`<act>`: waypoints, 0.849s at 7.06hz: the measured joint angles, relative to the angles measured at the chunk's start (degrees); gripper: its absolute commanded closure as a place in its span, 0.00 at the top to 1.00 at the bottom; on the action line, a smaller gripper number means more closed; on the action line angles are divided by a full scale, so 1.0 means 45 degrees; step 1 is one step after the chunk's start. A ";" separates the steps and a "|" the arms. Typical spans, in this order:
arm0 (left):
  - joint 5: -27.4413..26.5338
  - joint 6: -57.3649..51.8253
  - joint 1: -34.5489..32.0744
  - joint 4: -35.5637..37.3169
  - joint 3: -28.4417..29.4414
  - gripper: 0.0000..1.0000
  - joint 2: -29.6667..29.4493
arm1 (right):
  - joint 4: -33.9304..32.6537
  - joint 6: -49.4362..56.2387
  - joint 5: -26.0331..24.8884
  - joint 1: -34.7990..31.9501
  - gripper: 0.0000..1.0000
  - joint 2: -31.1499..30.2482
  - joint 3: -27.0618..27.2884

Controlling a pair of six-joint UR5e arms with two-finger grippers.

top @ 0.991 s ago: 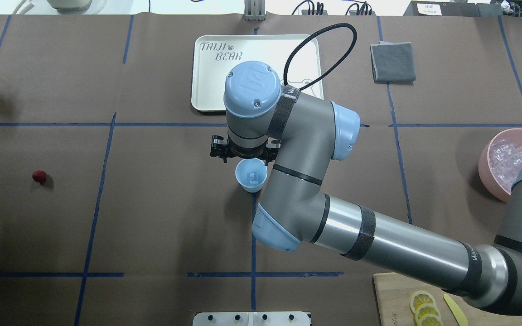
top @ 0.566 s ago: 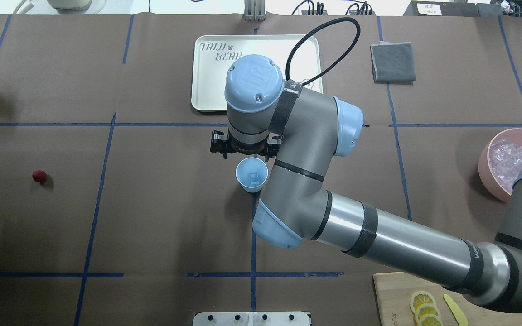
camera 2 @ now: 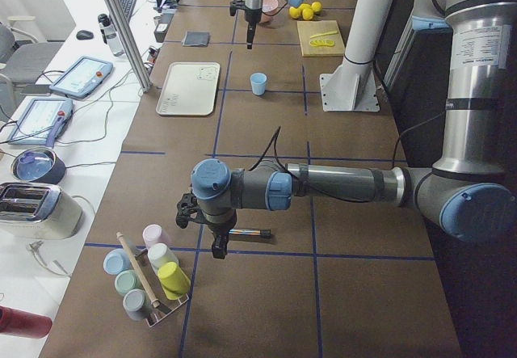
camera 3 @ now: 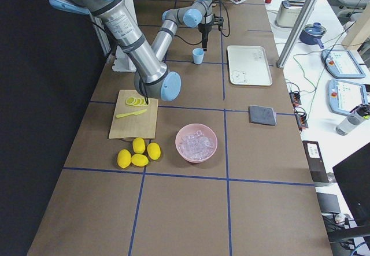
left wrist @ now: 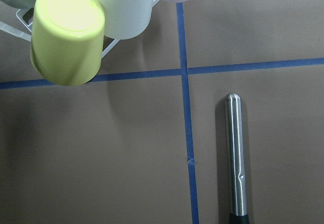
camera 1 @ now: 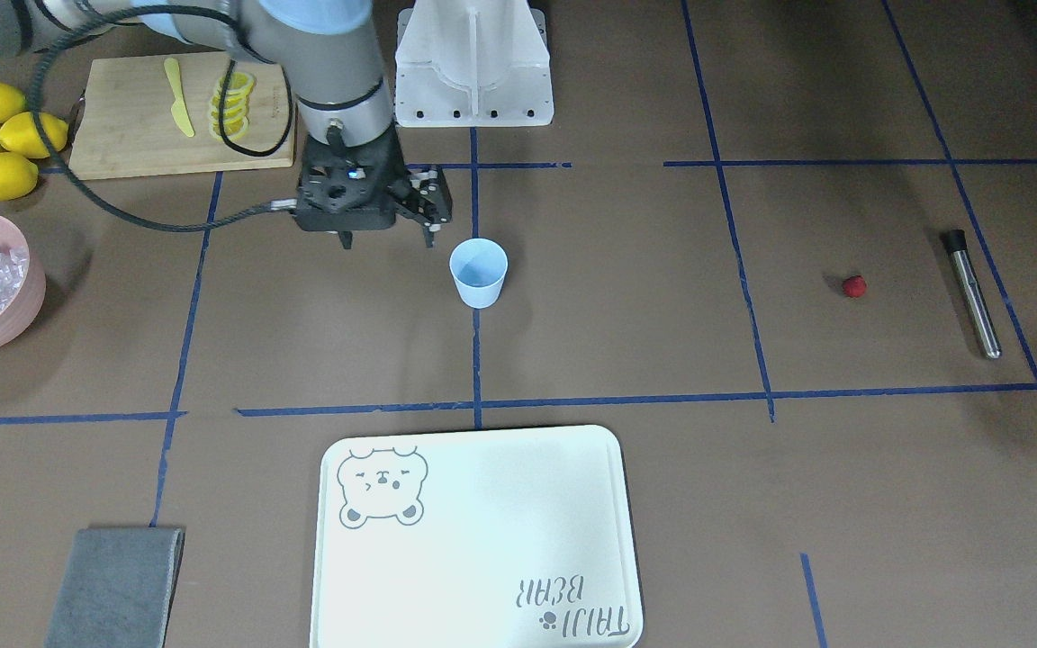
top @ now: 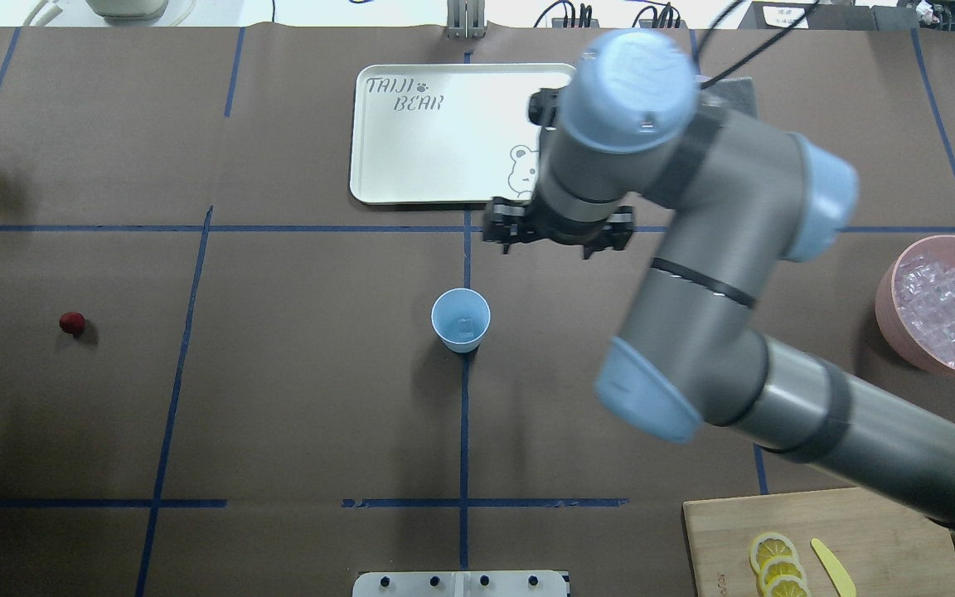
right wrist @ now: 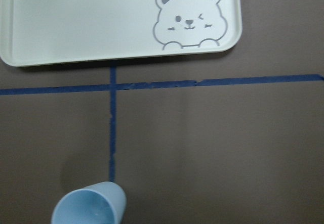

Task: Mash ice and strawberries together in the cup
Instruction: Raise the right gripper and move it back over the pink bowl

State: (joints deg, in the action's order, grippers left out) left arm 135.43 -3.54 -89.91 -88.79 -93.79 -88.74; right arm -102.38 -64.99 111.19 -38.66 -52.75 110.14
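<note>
1. The cup [top: 461, 319] stands upright at the middle of the surface, on a blue tape line. One cube of ice [top: 467, 326] lies in its bottom, and nothing touches the cup.
2. The right tool [top: 558, 240] hangs released and empty. It is to the right of the cup and farther off, by the near edge of the tray [top: 411, 149], well apart from the cup.
3. The strawberry [top: 72, 322] lies alone on the surface well to the left of the cup, near the metal rod [camera 1: 974, 297]. The step in hand is probably getting more ice from the pink bowl before any mashing.
4. The left tool [camera 2: 216, 249] hovers over the surface near that rod. It shows only in the side view, and is released.
5. The berry is small and round and would likely roll if nudged. The tool should come straight down with a finger on either side and squeeze lightly, since the fruit looks soft.
6. The berry should be let go low and centred over the cup's mouth, because the cup looks light and a knock on its rim could tip it.
7. For more ice, the pink bowl [top: 884, 298] at the far right holds plenty.
</note>
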 measured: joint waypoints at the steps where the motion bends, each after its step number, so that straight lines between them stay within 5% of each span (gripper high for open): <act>1: 0.0001 0.0003 0.0000 -0.0004 -0.0022 1.00 0.0001 | -0.0006 0.1012 0.0656 -0.0798 0.99 -0.1403 0.1265; 3: 0.0003 0.0005 0.0000 0.0002 -0.0142 1.00 0.0054 | 0.0478 0.2804 0.1776 -0.2449 0.99 -0.4180 0.2722; 6: 0.0043 0.0022 -0.0012 0.0017 -0.0360 1.00 0.0084 | 0.2728 0.7282 0.2707 -0.4638 0.99 -0.8453 0.3020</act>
State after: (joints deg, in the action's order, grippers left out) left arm 135.62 -3.44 -89.97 -88.71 -95.41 -88.37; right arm -90.10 -32.22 123.37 -59.53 -90.78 123.73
